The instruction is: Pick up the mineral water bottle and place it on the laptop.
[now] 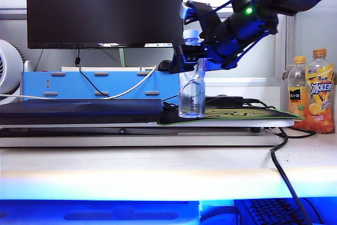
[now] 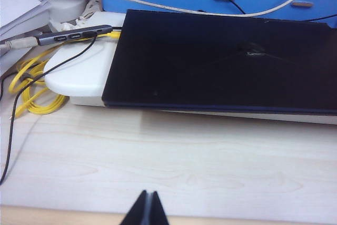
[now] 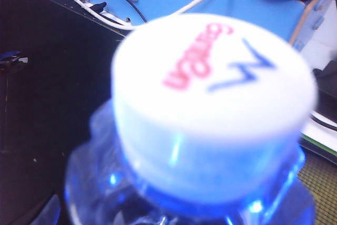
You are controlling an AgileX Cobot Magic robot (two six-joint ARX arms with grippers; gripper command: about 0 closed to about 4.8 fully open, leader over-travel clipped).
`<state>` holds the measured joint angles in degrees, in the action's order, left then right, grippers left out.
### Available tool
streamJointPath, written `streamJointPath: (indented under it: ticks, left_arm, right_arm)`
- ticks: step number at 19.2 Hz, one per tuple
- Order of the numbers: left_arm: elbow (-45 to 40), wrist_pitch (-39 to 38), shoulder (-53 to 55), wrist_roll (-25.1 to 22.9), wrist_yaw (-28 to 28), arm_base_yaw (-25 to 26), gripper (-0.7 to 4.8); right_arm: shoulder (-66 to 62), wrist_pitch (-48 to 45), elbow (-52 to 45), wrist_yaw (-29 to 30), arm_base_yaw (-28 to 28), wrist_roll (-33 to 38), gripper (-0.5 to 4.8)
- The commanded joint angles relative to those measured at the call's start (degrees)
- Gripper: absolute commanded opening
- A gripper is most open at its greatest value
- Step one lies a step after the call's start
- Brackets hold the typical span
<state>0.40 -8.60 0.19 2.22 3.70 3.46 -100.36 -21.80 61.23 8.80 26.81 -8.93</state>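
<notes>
The laptop (image 1: 79,111) lies closed on a white stand on the tabletop (image 1: 158,169). Just beside its right end the mineral water bottle (image 1: 191,96) stands upright on the mouse mat (image 1: 237,114). The right gripper (image 1: 196,61) hangs at the bottle's neck, jaws wide apart, gripping nothing. The left gripper (image 2: 147,212) hovers over the tabletop before the laptop, jaws closed, empty.

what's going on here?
The right hand, open, is at the neck of the water bottle, which stands upright on the green mat beside the closed laptop. The bottle isn't lifted yet. The left hand is shut, low over the desk in front of the laptop, holding nothing.
</notes>
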Motion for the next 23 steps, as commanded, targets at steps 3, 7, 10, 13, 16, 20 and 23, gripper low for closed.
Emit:
streamJointPath:
  ticks: [3, 7, 10, 13, 16, 20, 23]
  left_arm:
    - [0.0, 0.04, -0.11, -0.07, 0.17, 0.0, -0.02]
    - [0.0, 0.07, -0.11, -0.09, 0.17, 0.0, -0.02]
    - [0.0, 0.07, -0.11, -0.09, 0.17, 0.0, -0.02]
    - [0.0, 0.04, -0.11, -0.07, 0.17, 0.0, -0.02]
    - [0.0, 0.04, -0.11, -0.07, 0.17, 0.0, -0.02]
    - [0.0, 0.07, -0.11, -0.09, 0.17, 0.0, -0.02]
    - [0.0, 0.04, -0.11, -0.09, 0.17, 0.0, -0.02]
  right_arm:
    - [-2.43, 3.93, 3.76, 0.09, 0.33, -0.11, 4.79]
    - [-3.91, 4.92, 5.75, -1.9, 0.33, -0.11, 4.79]
    - [-3.91, 4.9, 5.75, -4.2, 0.33, -0.15, 2.88]
    - [-3.91, 4.85, 5.99, -4.2, 0.35, -0.15, -0.07]
    - [-3.76, 3.58, 6.51, -4.17, 0.35, -0.15, -0.07]
    - [-2.97, 7.8, 16.72, 0.07, 0.39, -0.13, -0.06]
    - [-4.33, 10.51, 28.11, 1.86, 3.98, -1.64, -0.06]
